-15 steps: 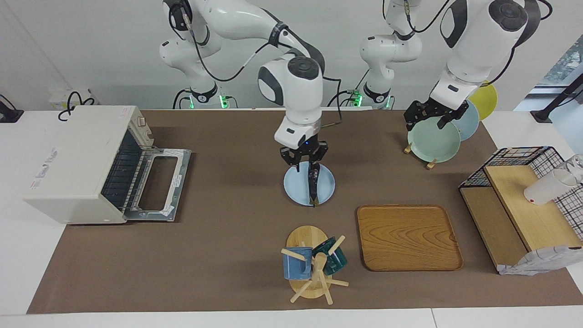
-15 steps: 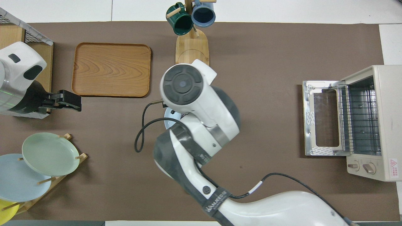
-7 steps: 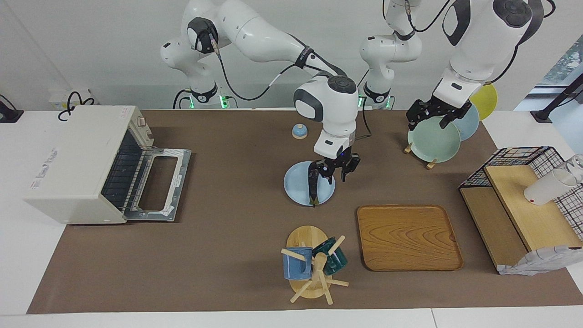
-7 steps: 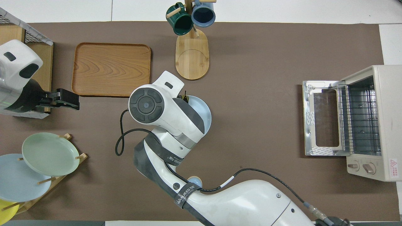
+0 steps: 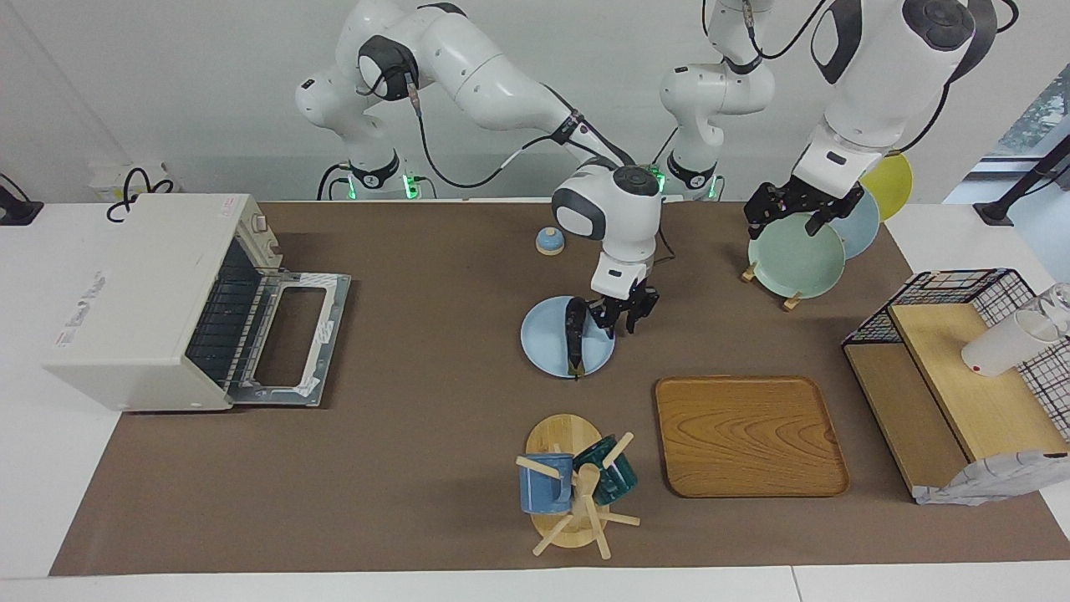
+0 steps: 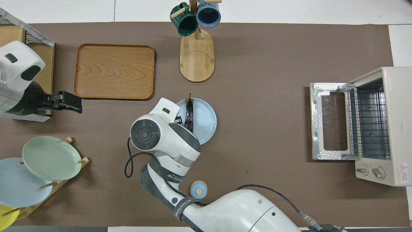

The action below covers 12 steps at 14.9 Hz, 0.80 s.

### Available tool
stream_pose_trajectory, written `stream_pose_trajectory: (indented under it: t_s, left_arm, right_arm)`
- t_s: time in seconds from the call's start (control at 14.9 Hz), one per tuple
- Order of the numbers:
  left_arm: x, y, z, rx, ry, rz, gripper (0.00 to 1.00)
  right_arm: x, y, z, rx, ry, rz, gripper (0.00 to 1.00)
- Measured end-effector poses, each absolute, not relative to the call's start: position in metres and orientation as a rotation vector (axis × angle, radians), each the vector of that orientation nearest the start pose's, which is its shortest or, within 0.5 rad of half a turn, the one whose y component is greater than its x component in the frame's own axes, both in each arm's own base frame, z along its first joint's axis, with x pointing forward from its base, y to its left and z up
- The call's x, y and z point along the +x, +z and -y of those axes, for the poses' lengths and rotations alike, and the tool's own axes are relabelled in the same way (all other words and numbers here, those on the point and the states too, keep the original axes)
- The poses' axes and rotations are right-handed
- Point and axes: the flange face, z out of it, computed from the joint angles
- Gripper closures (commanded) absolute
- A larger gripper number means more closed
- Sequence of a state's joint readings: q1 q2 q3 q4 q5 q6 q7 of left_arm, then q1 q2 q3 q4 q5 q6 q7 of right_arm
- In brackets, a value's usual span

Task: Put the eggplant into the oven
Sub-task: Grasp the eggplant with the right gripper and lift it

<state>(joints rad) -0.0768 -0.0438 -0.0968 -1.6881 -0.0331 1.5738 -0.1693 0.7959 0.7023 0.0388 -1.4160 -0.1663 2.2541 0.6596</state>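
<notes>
- Swung off the eggplant (image 5: 573, 334) within the last second: right hand (image 5: 619, 317), earlier directly above it, now low over the rim of the blue plate (image 5: 543, 343) on the side toward the left arm's end of the tabletop (image 5: 418, 435).
- Lying lengthwise on the blue plate at mid-tabletop, stem tip pointing away from the robots and reaching past the plate's rim, apparently in nobody's grip.
- Right hand just beside the eggplant; fingers partly apart as far as can be made out, contact with the eggplant impossible to judge.
- Oven (image 5: 159, 301) well apart at the right arm's end of the tabletop, door dropped flat, wire rack bare in the overhead view.
- Left hand (image 5: 798, 219) waiting with fingers spread wide, empty, between the wooden tray's corner and the plate rack.
- Also on the tabletop: wooden tray (image 5: 748, 435), mug stand (image 5: 573, 489) with two mugs, small blue knob (image 5: 549, 242) nearer to the robots than the blue plate.
- Progress, by the look of things: barely started. Door already open; grasp, lift, carry across and placing on the rack all left to do.
</notes>
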Motion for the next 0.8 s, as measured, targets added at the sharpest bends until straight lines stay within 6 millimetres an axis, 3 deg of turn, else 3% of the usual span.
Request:
stream_pose_trajectory:
  t_s: [0.13,0.27,0.8]
  left_arm:
    - [0.529,0.593,0.097,-3.156,0.119,-0.003,0.00]
    - [0.529,0.593,0.096,-3.155,0.122,0.000,0.00]
    - [0.529,0.593,0.096,-3.155,0.127,0.000,0.00]
  right_arm:
    - [0.503,0.291,-0.537,-3.106,-0.269,0.414,0.71]
    - [0.503,0.292,-0.533,-3.108,-0.277,0.416,1.00]
    - [0.494,0.311,-0.529,-3.212,-0.303,0.524,1.00]
